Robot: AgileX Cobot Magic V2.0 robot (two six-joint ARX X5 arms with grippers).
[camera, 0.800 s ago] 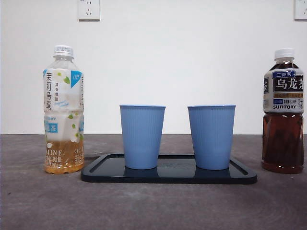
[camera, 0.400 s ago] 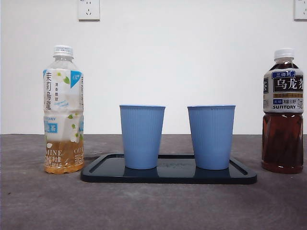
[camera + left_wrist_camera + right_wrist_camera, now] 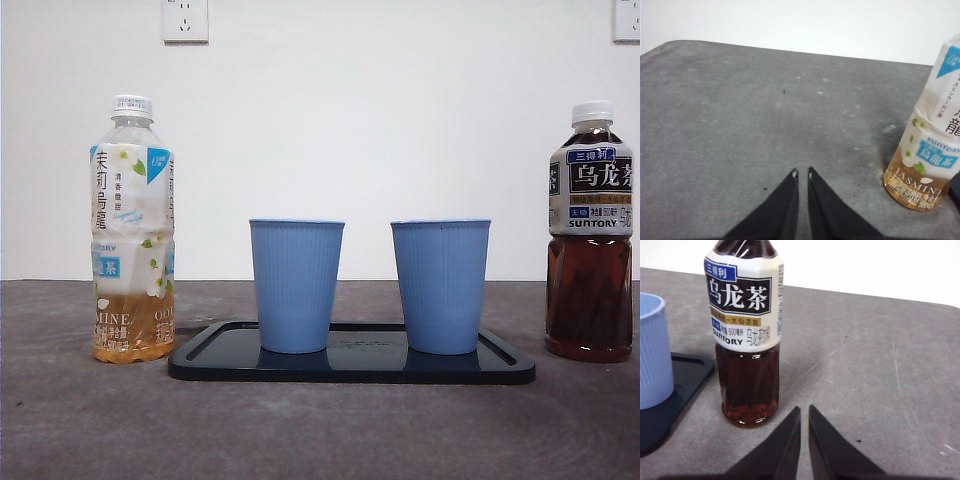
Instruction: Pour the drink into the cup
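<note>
Cups (image 3: 296, 285), 2, on tray (image 3: 350, 366), grey table (image 3: 300, 430)

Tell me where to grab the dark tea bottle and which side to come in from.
Probably grip the dark tea bottle around its labelled middle, coming in level with the right gripper, which sits nearest it, jaws shut. The bottle stands upright with its cap on, beside the tray, and its body is round and straight there. Approach from the side away from the cup to avoid knocking it.
</note>
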